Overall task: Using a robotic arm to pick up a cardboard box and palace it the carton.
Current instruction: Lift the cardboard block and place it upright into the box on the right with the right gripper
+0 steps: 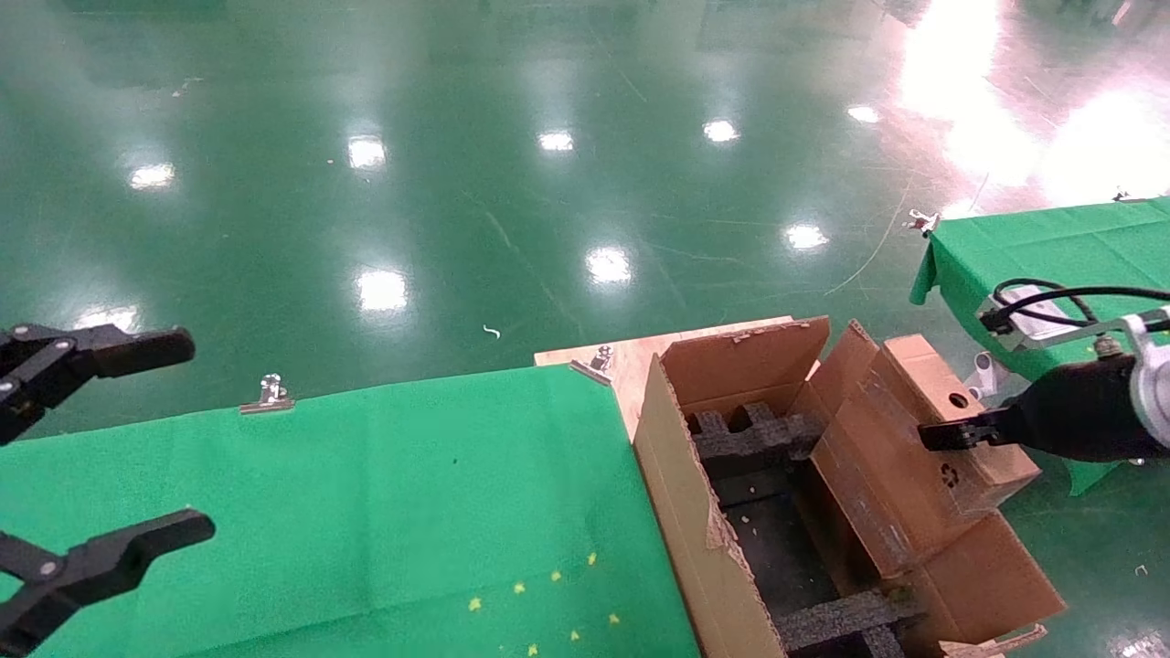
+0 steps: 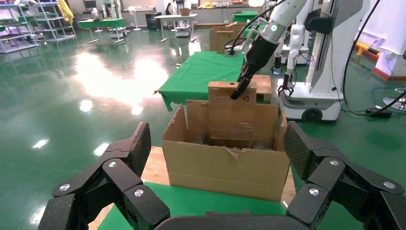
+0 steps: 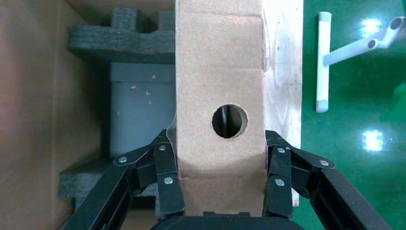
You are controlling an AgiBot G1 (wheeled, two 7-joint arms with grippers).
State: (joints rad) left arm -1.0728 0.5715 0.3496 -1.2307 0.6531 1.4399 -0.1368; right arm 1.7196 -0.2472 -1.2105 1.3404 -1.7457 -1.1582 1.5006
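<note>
The cardboard box is small, brown and closed, with a round finger hole and a recycling mark. It hangs tilted over the right side of the carton, its lower end dipping inside next to the black foam inserts. My right gripper is shut on the box's upper end. In the right wrist view the fingers clamp both sides of the box below its hole. The left wrist view shows the box standing above the carton. My left gripper is parked open at the far left.
A green-clothed table lies left of the carton, with metal clips on its far edge and a wooden board under the carton. A second green table stands at the right. The carton's right flap hangs outward.
</note>
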